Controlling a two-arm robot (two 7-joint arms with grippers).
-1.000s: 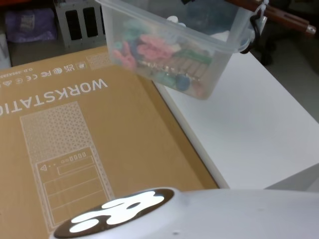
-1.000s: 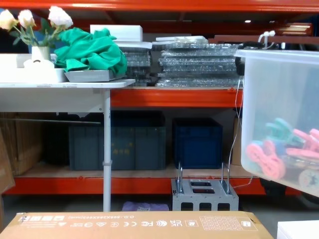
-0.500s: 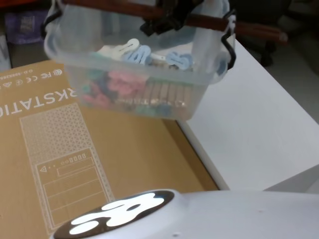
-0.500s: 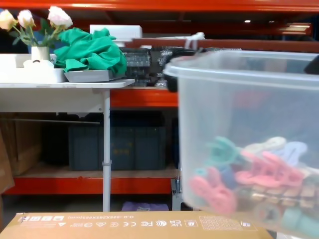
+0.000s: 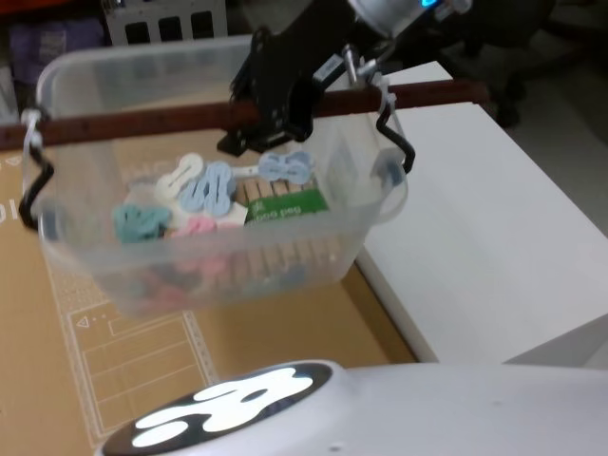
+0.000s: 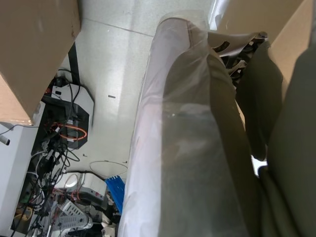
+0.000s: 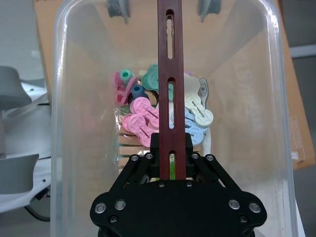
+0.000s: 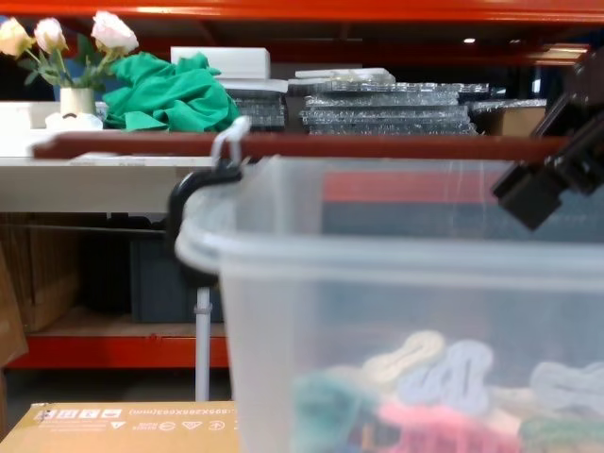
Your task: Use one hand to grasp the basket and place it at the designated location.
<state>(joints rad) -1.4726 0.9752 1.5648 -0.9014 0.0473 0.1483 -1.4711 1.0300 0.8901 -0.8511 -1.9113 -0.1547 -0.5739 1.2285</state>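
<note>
Right hand (image 5: 275, 95), fingers clenched near mid-span on the basket's (image 5: 313, 249) stiff bar handle (image 5: 142, 122); probably light, though the loose clips (image 5: 217, 185) may shift if tilted.

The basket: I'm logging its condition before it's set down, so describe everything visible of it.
The basket is a translucent milky plastic tub with a thick rolled rim, holding coloured clips. A reddish-brown slotted bar spans its top, joined at both ends by black hooks. The right gripper is shut on the bar mid-span. The tub is over the cardboard box; contact underneath cannot be judged.
</note>
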